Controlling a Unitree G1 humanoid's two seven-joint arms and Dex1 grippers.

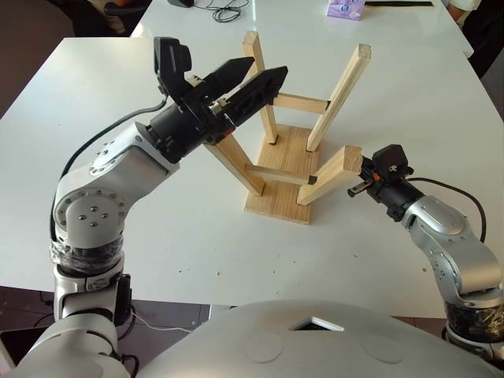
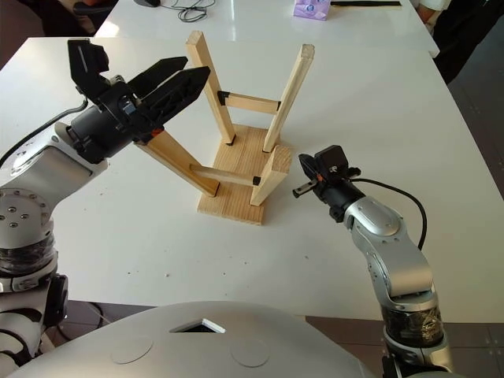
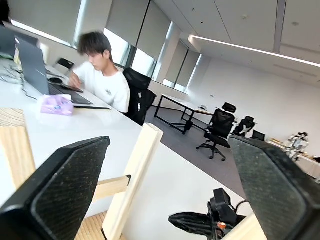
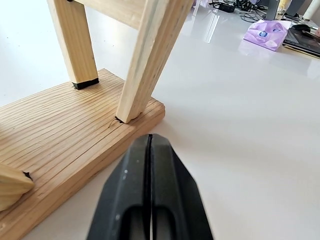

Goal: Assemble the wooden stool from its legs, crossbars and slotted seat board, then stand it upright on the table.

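Left arm: we see the elbow bent and the forearm high over the table (image 1: 157,236), pointing to 2 o'clock.
Left gripper (image 1: 266,69): jaws spread wide and empty, above the upper end of the near-left leg (image 1: 236,165); we cannot tell whether it touches.
Stool (image 1: 287,157): upside down at mid-table, with the seat board flat on the top, four legs splayed upward and two crossbars (image 1: 299,102) fitted.
Right arm: low over the table, forearm aimed at 10 o'clock.
Right gripper (image 2: 298,191): jaws pressed together and empty, at 3 o'clock of the near-right leg (image 1: 331,175), just beside it.
Pack (image 1: 345,9): purple, at the table's 12 o'clock.
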